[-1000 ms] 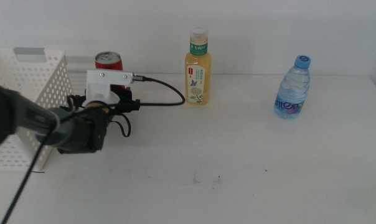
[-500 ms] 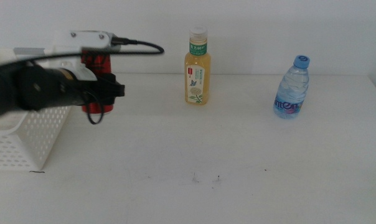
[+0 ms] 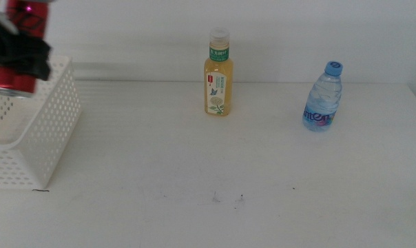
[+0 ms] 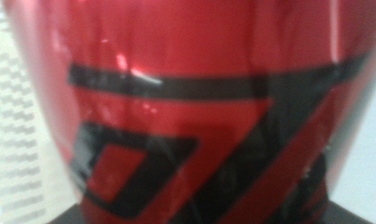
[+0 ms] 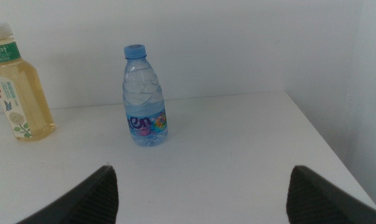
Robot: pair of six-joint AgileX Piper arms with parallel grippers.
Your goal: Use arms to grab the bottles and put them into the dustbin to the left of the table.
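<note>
My left gripper holds the red soda can in the air over the white dustbin at the table's left end, jaws shut on it. That can fills the left wrist view, red with black markings. Farther back in the middle stands the yellow tea bottle, also upright in the right wrist view. The clear water bottle with a blue cap stands at the back right. My right gripper waits open, well short of the water bottle, and is out of the middle view.
The white table has a few dark specks near the front middle. Its right edge runs well to the right of the water bottle. The perforated wall of the dustbin shows behind the can.
My left gripper lifted the red can off the table and carried it up and to the left, from beside the dustbin to above it. Both other bottles stayed put.
</note>
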